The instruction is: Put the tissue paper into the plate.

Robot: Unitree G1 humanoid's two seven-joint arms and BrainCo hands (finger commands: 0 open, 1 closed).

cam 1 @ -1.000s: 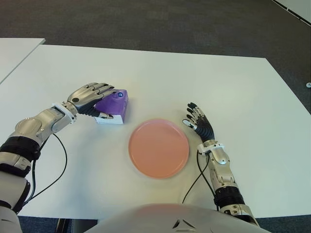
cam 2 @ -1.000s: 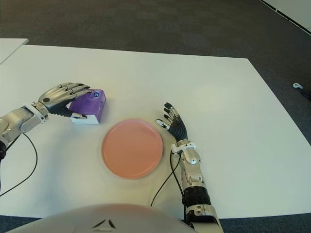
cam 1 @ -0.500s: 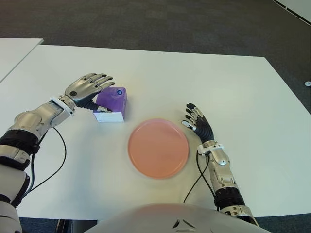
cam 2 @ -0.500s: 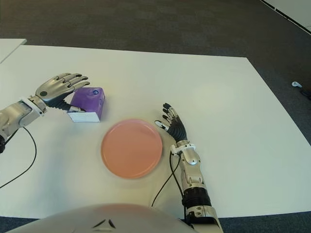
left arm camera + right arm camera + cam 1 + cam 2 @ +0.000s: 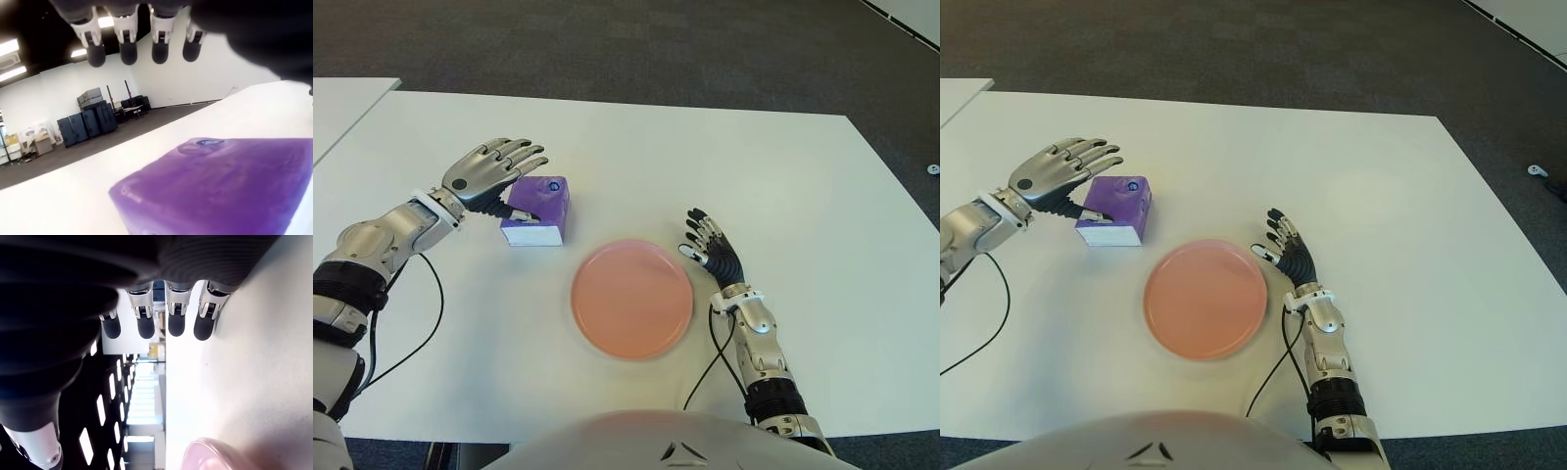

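One purple tissue paper pack point(image 5: 538, 207) and one pink plate point(image 5: 632, 298) are sitting on the white counter point(image 5: 724, 166), the pack at the plate's 10 o'clock. The left hand point(image 5: 491, 172) is hovering at the pack's 9 o'clock, fingers spread, holding nothing. The right hand point(image 5: 714, 254) is lying at the plate's 3 o'clock, fingers extended, empty.

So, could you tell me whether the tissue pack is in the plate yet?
Not yet. The purple tissue pack sits on the table, apart from the empty pink plate. The left hand, fingers spread, is beside it.
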